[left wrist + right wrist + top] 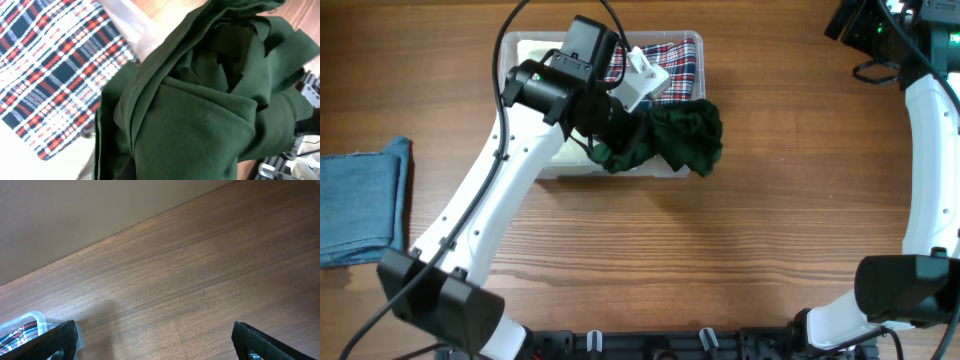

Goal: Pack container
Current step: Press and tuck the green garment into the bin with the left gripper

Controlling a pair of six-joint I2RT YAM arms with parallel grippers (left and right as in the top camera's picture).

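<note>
The clear container [525, 45] stands at the table's far centre with a red, white and navy plaid cloth [672, 58] lying inside it. A dark green cloth [688, 135] is bunched over the container's front right rim and hangs in the air from my left gripper. My left gripper [612, 138] reaches over the container and is shut on the green cloth. In the left wrist view the green cloth [200, 115] hides the fingers, with the plaid cloth [50, 75] beside it. My right gripper [157, 342] is open over bare wood at the far right, its black fingertips [62, 339] wide apart and holding nothing.
A folded blue denim cloth [360, 200] lies at the table's left edge. The container's corner [27, 322] shows at the lower left of the right wrist view. The right arm [930, 150] runs along the right edge.
</note>
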